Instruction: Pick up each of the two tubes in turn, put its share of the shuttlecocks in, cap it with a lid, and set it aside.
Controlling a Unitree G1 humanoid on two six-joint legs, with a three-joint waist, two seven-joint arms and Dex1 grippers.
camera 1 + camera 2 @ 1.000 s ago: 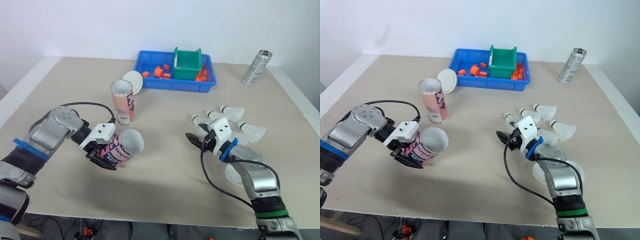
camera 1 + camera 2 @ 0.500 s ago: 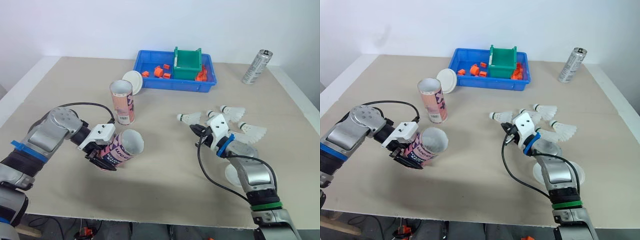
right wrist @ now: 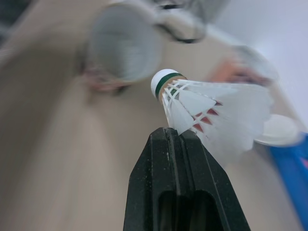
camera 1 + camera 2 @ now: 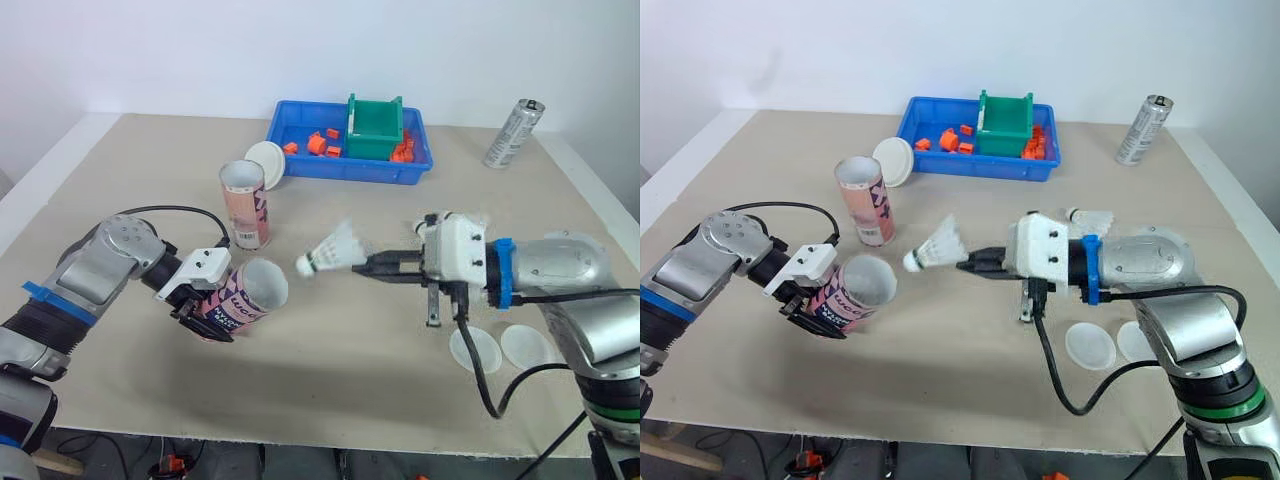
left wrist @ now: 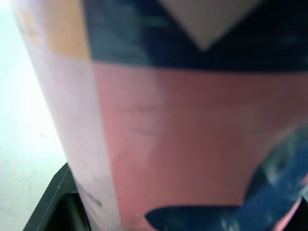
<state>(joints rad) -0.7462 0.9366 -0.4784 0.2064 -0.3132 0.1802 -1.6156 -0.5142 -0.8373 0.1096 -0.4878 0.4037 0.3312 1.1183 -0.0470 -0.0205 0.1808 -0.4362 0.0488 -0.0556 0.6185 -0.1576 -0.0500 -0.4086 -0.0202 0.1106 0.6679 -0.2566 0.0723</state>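
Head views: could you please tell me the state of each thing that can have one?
held tube: tilted, uncapped, gripped by left gripper.
standing tube: upright, uncapped.
shuttlecock: airborne, cork toward held tube, pinched by right gripper.
two lids: flat on table, unused.
third lid: by tray, unused.

Left, tilted tube (image 4: 240, 298); shuttlecock (image 4: 328, 253) just right of its mouth; upright tube (image 4: 246, 210) behind; tray (image 4: 350, 174) farther back
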